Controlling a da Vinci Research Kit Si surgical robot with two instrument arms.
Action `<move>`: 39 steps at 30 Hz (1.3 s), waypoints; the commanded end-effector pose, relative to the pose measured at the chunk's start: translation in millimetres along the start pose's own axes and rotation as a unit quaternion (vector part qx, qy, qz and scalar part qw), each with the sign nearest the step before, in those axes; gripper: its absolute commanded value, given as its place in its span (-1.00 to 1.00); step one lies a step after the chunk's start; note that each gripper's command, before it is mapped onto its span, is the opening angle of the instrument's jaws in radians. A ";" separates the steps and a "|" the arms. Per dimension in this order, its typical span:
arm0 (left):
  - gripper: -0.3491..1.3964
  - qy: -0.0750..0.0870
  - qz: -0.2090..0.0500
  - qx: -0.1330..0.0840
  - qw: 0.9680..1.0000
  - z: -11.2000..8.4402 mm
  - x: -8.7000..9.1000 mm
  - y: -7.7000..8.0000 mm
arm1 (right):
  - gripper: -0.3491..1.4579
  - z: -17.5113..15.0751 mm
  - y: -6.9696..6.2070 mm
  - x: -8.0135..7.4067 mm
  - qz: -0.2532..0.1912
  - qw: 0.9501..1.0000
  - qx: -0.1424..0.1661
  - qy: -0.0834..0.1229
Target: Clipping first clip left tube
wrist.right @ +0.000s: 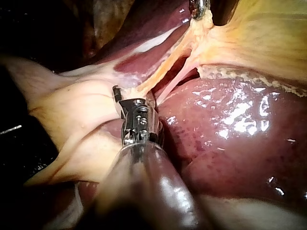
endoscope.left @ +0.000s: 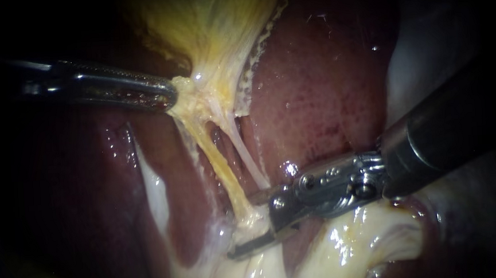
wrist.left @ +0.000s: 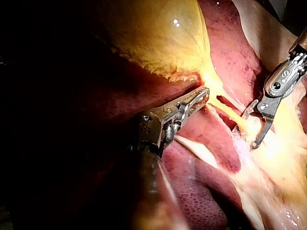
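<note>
- The left instrument (endoscope.left: 171,98) clenches the gallbladder (endoscope.left: 212,26) at its neck, apparently to stretch the left tube (endoscope.left: 218,166) taut.
- The right instrument (endoscope.left: 244,225), jaws apart, straddles that tube low down, seemingly ready to clip it.

The left instrument (endoscope.left: 169,96) is seen reaching in nearly level from the left, its jaws closed on yellow tissue at the neck of the gallbladder (endoscope.left: 212,26). The right instrument (endoscope.left: 244,225) is angled in from the right, its dark shaft sloping down to a bent metal wrist, and its jaws are held apart, one on either side of the left tube (endoscope.left: 219,166).
</note>
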 end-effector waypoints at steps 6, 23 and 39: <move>-1.00 0.000 0.000 0.000 1.000 0.0 0.0 0.0 | -0.24 -0.2 0.3 0.4 0.002 1.000 0.003 0.012; -1.00 0.000 0.000 0.000 1.000 0.0 0.0 0.0 | -0.14 -0.8 2.5 4.0 0.074 0.976 0.064 0.195; -1.00 0.000 0.000 0.000 1.000 0.0 0.0 0.0 | -0.14 -0.4 2.1 4.6 0.141 0.942 0.147 0.267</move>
